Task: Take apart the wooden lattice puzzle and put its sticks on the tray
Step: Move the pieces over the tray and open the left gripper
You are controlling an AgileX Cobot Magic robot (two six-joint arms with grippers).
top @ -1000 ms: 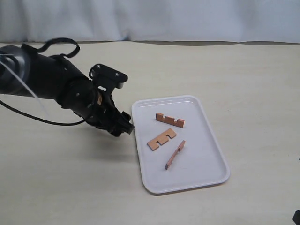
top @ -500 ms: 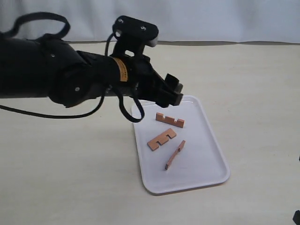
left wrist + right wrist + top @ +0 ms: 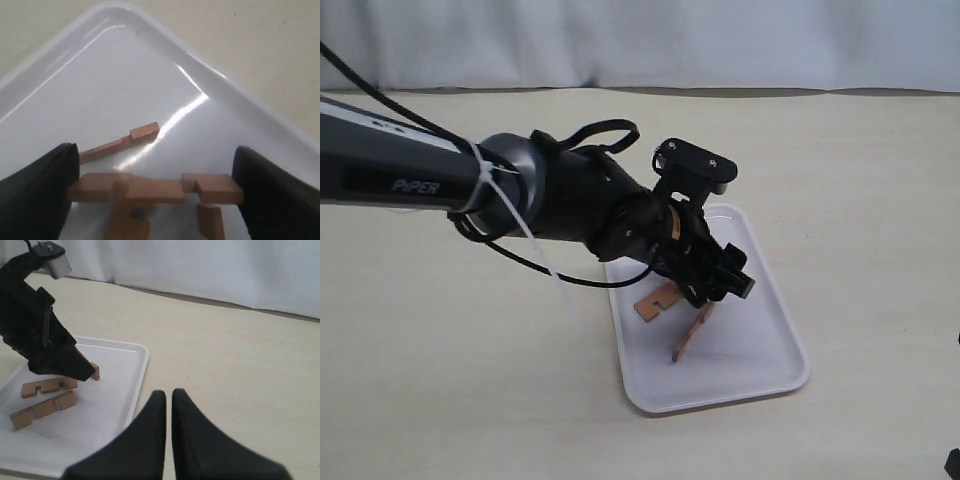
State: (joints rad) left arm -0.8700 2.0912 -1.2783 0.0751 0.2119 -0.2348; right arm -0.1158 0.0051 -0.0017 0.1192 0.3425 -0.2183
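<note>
The white tray (image 3: 752, 345) lies at centre right. My left gripper (image 3: 724, 281) hangs low over its middle, shut on a notched reddish-brown stick (image 3: 155, 187) held end to end between the two fingers (image 3: 37, 192). Under the held stick another stick (image 3: 122, 220) lies on the tray, partly hidden. A third stick (image 3: 692, 334) rests further out on the tray (image 3: 100, 80). The right wrist view shows two sticks (image 3: 48, 386) flat on the tray (image 3: 117, 385) beside the left gripper (image 3: 82, 371). My right gripper (image 3: 168, 393) is shut and holds nothing, above bare table. No assembled lattice puzzle shows.
The left arm (image 3: 540, 195) with its looped cable stretches from the left edge across the tray's back-left side. A pale wall or cloth (image 3: 720, 40) runs along the back of the beige table (image 3: 470, 380).
The left arm swung from the table left of the tray, up over the tray's back edge, then down over its middle. It now hides the rear stick. The tray's sticks stayed put.
</note>
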